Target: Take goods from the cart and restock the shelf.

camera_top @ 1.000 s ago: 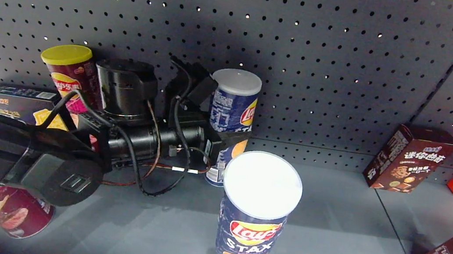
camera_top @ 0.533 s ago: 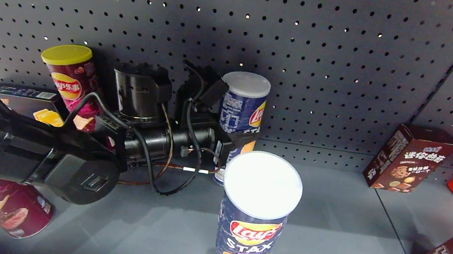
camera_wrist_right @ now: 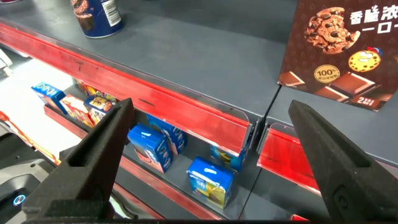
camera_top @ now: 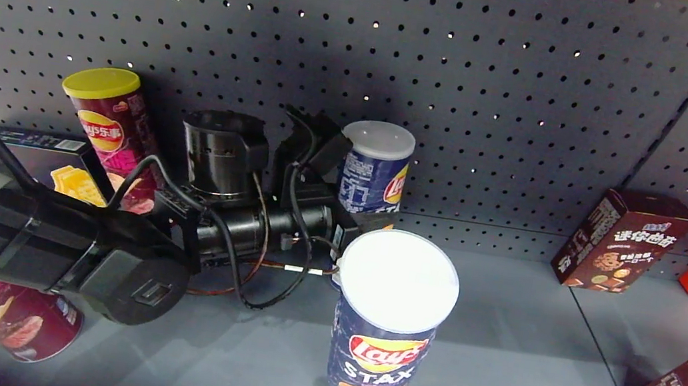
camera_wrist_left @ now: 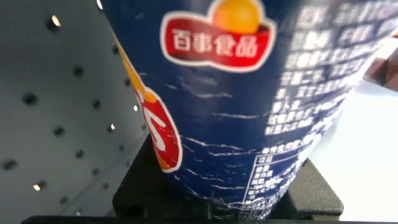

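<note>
Shelf (camera_top: 508, 364): blue can (camera_top: 375, 172) between left fingers (camera_wrist_left: 314, 196)

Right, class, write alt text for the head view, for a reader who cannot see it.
The robot's left gripper clasps an upright dark blue crisp can with a pale lid, near the grey pegboard behind a grey shelf. A matching blue can stands in front, a maroon can with a yellow lid to the left, and brown biscuit boxes to the right.
</note>
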{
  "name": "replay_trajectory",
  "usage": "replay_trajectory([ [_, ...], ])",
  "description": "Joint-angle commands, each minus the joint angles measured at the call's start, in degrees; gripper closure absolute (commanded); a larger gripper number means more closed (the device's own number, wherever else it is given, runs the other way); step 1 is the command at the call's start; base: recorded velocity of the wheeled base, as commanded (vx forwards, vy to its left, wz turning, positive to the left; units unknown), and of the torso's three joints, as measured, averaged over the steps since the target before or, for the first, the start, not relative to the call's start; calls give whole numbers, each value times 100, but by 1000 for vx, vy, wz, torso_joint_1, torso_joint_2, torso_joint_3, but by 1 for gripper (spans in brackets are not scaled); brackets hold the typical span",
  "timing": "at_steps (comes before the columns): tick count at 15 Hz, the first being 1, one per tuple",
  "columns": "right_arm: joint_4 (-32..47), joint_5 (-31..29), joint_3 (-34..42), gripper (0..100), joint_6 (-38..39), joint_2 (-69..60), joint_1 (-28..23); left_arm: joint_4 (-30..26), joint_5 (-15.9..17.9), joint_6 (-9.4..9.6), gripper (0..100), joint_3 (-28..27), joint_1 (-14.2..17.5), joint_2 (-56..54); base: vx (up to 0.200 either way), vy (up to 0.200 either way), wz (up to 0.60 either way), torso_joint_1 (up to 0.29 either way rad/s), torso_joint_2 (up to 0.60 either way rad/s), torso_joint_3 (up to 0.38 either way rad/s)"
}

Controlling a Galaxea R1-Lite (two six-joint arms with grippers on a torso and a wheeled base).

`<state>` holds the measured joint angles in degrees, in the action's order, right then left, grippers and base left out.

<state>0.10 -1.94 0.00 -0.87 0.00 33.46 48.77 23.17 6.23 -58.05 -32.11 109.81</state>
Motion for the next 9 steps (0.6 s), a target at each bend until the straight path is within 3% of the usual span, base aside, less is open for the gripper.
replay_trajectory([
  [1,-1,0,0,0,-1,0,2,9,3,1,100,145,-6,-65,0,0,0,0,0,0],
  [9,-1,0,0,0,-1,0,2,0,12,-34,100,444,-15,-373,0,0,0,0,0,0],
])
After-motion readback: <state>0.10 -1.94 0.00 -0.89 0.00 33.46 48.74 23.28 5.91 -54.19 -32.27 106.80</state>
